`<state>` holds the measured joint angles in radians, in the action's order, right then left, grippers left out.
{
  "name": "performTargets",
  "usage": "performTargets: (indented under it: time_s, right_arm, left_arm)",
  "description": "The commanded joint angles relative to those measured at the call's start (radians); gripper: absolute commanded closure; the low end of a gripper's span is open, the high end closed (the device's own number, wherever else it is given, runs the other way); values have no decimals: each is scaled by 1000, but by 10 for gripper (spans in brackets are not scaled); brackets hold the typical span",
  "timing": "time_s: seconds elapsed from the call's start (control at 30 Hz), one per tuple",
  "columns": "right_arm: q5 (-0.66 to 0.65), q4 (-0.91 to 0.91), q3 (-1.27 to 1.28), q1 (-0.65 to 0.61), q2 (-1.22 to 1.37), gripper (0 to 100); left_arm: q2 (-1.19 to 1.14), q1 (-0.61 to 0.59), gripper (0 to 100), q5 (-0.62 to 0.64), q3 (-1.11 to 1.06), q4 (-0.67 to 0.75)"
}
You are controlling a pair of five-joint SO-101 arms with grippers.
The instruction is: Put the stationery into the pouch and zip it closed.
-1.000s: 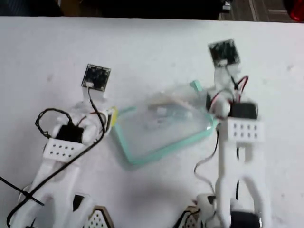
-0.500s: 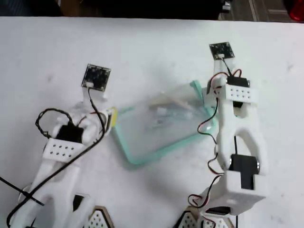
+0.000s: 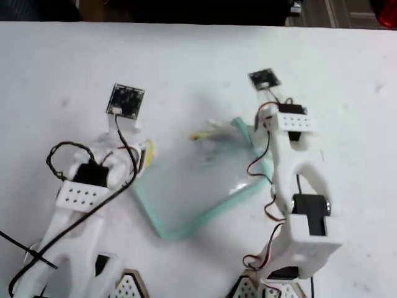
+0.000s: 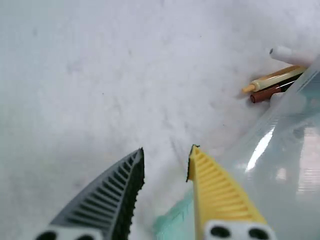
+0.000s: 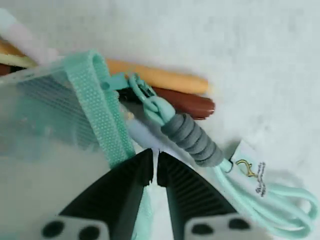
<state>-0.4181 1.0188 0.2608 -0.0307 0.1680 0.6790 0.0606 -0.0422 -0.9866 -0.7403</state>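
On the left, my left gripper [image 4: 165, 155] is moderately open with nothing between its jaws, and the yellow jaw is just beside the mint edge of the pouch [image 3: 198, 186]. The pouch lies flat on the white table [image 3: 186, 56] between the 2 arms. The pens [image 5: 165, 79] stick out of its open end, so I judge the filling step is not finished. On the right, my right gripper [image 5: 155, 162] is almost fully closed and holds nothing, its tips just beside the pouch edge. Next I must push the pens fully inside, then draw the pull along while the left gripper steadies the far corner.
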Motion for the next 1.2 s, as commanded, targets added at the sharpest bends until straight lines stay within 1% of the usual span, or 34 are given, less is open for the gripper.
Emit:
performTargets:
  time_s: [0.0, 0.13, 0.2, 0.3, 0.37, 0.53, 0.67, 0.93, 1.0, 1.1, 1.17]
  right_arm:
    - [-26, 10, -3, 4, -130, 980]
    - [-28, -18, 2, 22, -180, 968]
    - [-41, -30, 2, 21, -165, 916]
    - [-133, -31, -3, 19, -119, 800]
    - [-186, -30, -3, 19, -90, 763]
    - [-242, -31, -5, 35, -31, 810]
    - [-267, -39, -6, 33, 5, 808]
    - [-264, -180, -5, 25, 105, 812]
    - [-259, -196, -5, 22, 105, 853]
    - [-258, -217, -6, 22, 71, 992]
    - [-258, -211, -5, 22, 30, 955]
  left_arm:
    - [27, -1, 831, -9, 2, 25]
    - [27, -1, 831, -9, 2, 25]
    - [27, -1, 831, -9, 2, 25]
    - [27, -1, 831, -9, 2, 25]
    - [27, -1, 831, -9, 2, 25]
    - [27, -1, 831, -9, 2, 25]
    - [27, -1, 831, -9, 2, 25]
    - [27, -1, 831, -9, 2, 25]
    - [27, -1, 831, -9, 2, 25]
    - [27, -1, 831, -9, 2, 25]
    - [27, -1, 831, -9, 2, 25]
